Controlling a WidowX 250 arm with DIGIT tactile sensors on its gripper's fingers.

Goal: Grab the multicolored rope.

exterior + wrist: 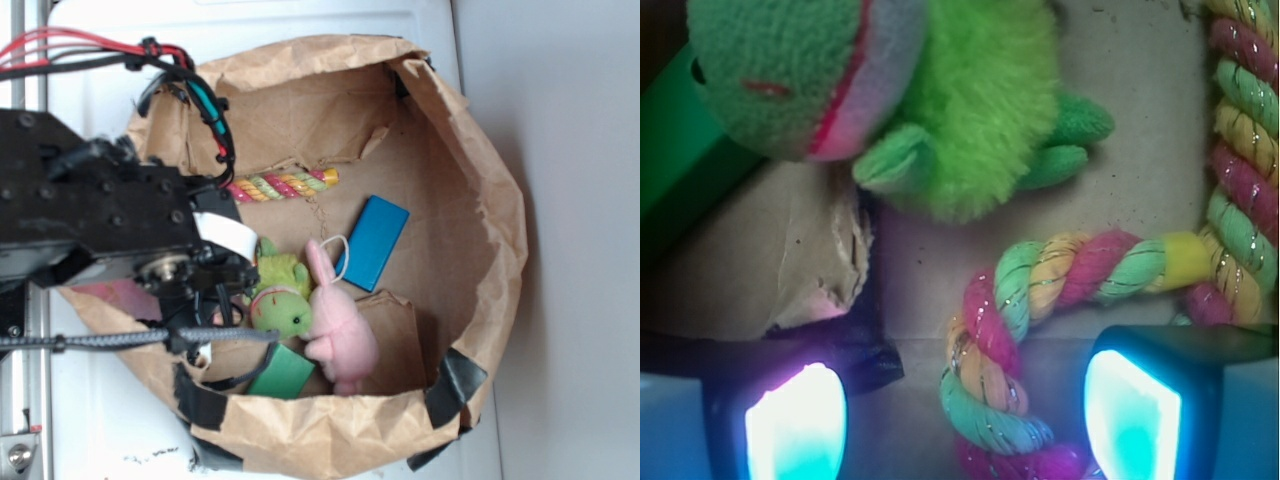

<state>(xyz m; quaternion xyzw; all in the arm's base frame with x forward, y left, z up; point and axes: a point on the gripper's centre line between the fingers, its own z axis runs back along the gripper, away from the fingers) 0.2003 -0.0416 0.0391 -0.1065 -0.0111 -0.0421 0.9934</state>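
**Spread gripper astride the hooked rope end**

Black WidowX gripper sits low inside the bag with its two glowing fingers spread wide apart, and the curled end of the rope lies in the gap between them, nearer the right-hand finger in the wrist view; whether either finger touches it cannot be told.

Largest of all is the crumpled brown paper bag, rolled open with black tape patches on its rim, holding everything else. The black robot arm with red and black cables reaches in from the left of the exterior view.

The thick twisted multicolored rope, striped pink, yellow, light green and white, hooks round under the gripper, and its straight length runs along the back fold of the bag. Just beside the hook lies the fuzzy green plush toy. A pink plush bunny rests against it. A flat blue rectangular block lies near the bunny's ears, and a green rectangular block sits by the front wall.
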